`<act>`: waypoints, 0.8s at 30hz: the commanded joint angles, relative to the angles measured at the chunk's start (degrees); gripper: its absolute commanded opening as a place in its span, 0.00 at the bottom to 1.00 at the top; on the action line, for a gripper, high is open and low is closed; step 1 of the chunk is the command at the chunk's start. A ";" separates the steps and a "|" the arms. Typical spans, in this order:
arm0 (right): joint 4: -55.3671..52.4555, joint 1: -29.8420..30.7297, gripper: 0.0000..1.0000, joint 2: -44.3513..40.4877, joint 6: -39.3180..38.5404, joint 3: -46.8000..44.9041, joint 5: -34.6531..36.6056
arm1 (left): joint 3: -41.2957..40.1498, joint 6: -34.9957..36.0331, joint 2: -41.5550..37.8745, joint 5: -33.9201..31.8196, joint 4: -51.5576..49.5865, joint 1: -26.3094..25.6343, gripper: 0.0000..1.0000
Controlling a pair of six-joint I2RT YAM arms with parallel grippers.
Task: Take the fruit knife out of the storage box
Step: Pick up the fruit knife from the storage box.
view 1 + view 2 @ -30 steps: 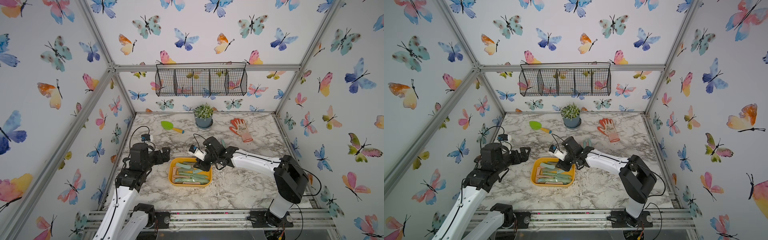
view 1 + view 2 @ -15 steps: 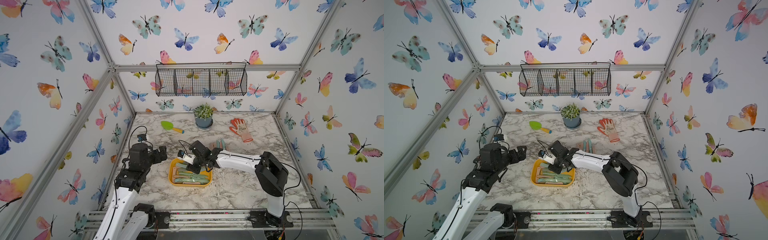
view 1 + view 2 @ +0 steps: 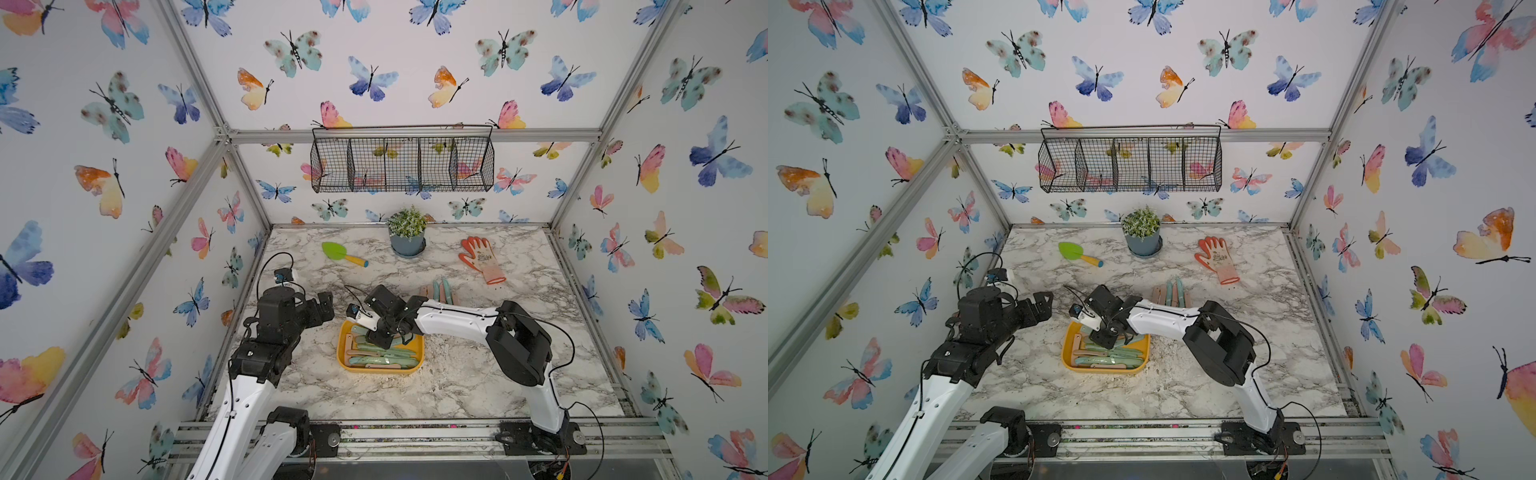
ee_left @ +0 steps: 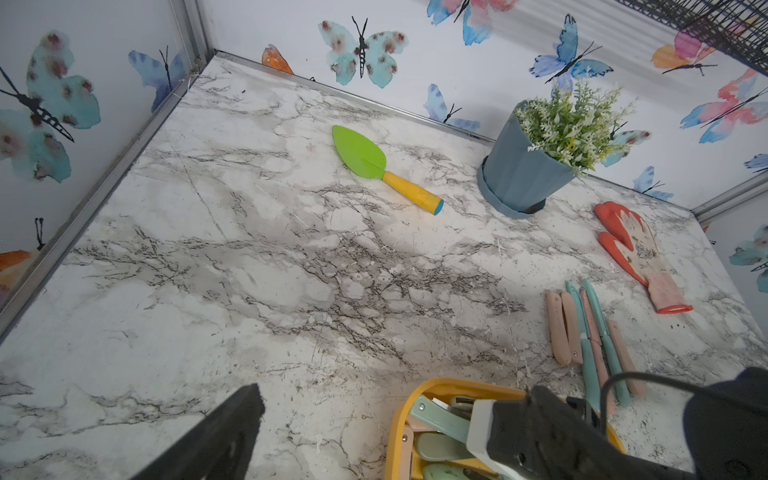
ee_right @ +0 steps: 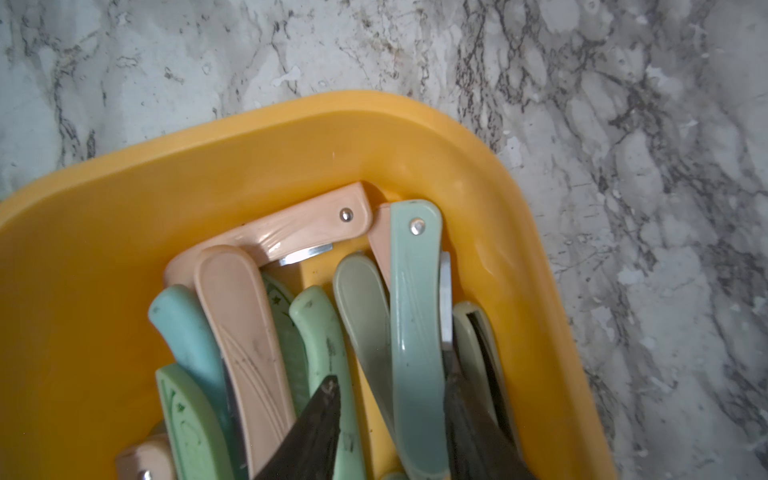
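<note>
In a top view, our right fingers (image 3: 379,340) are down in the storage box (image 3: 376,370) on the counter (image 3: 457,386). The left fingers (image 3: 326,301) hang spread, farther off. In the right wrist view, the right fingers (image 5: 320,424) stand spread astride a folded, pale teal fruit knife (image 5: 415,299), and its long axis runs straight out between them.

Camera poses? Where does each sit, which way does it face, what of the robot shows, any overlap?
Top views: stereo head high above the arm bases, looking down and forward over the table; both arms, left pincer and right pincer show.
Left wrist: on the left arm, facing across the table toward the potted plant; both own fingers, plus the right arm.
Right wrist: looking down into the storage box; both own fingertips.
Shared: both wrist views catch the box's fruit knives.
</note>
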 commanded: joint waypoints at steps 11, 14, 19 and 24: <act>-4.34 0.39 0.44 5.30 1.44 5.23 2.08 | 0.70 -0.11 -0.94 -0.50 0.90 0.31 0.98; -4.77 0.44 0.43 5.66 1.53 5.42 2.05 | 0.70 -0.11 -0.92 -0.58 0.90 0.31 0.98; -6.49 0.69 0.43 5.94 1.97 6.17 1.43 | 0.70 -0.11 -0.94 -0.59 0.95 0.31 0.98; -6.83 1.48 0.43 5.86 2.18 5.87 0.82 | 0.70 -0.11 -0.87 -0.68 0.90 0.31 0.98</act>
